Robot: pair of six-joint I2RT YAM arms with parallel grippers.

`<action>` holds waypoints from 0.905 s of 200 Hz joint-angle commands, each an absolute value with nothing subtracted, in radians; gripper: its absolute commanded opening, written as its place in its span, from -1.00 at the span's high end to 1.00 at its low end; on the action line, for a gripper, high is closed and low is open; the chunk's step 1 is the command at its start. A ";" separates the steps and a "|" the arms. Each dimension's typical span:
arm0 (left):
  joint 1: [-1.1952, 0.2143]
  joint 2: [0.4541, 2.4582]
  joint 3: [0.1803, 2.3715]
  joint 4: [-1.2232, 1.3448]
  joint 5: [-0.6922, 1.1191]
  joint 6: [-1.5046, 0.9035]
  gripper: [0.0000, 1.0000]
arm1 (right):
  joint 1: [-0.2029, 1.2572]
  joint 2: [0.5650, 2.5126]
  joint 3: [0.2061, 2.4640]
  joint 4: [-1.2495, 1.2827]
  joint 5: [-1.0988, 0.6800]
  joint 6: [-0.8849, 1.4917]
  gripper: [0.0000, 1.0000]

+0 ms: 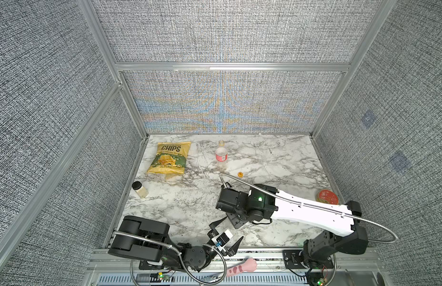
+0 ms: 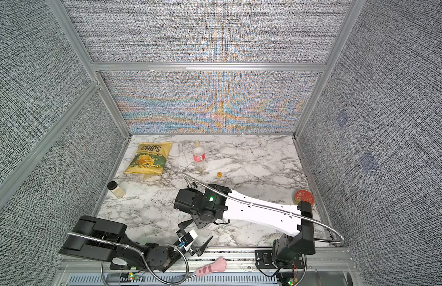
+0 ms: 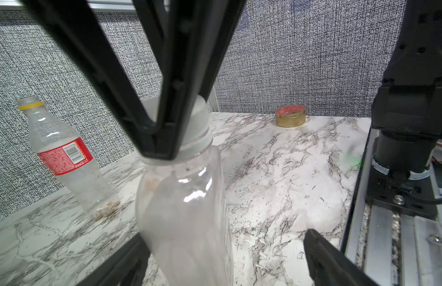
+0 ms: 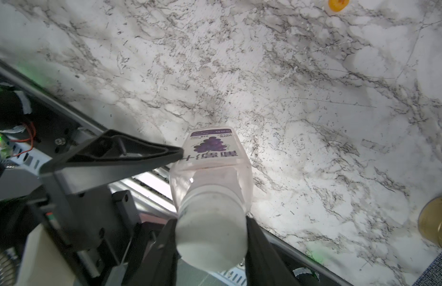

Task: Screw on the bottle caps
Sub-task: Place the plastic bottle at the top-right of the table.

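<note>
Basically, the risk is spin: my left tool (image 3: 223, 234) stands wide, jaws either side of the squarish bottle (image 3: 185, 210) without gripping it. If my right tool (image 4: 210, 222), clamped on the white cap (image 3: 201, 116) at the neck, twists now, I judge the bottle may turn along or tip near the tabletop (image 3: 289, 173) edge. That cap sits centre frame in the left wrist view. Loose orange cap (image 1: 240, 174) lies just lower right of the uncapped tall bottle (image 1: 221, 155) in both top views.
</note>
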State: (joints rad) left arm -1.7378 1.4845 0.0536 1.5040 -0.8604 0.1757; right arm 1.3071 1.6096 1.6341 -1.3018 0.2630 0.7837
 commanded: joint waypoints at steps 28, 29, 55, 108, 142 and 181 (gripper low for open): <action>-1.740 1.499 0.057 1.605 -0.898 0.204 -0.94 | 1.174 1.518 1.568 -1.317 0.356 0.725 0.33; -1.740 1.500 0.057 1.605 -0.899 0.204 -0.93 | 1.169 1.516 1.566 -1.316 0.356 0.723 0.33; -1.743 1.510 0.057 1.626 -0.908 0.218 -0.93 | 1.043 1.463 1.518 -1.317 0.385 0.671 0.33; -1.744 1.508 0.060 1.626 -0.914 0.224 -0.94 | 0.727 1.366 1.454 -1.193 0.372 0.563 0.33; -1.745 1.513 0.061 1.626 -0.907 0.224 -0.93 | 0.532 1.391 1.503 -1.148 0.292 0.481 0.33; -1.749 1.514 0.063 1.626 -0.907 0.229 -0.93 | 0.348 1.480 1.549 -1.114 0.179 0.423 0.33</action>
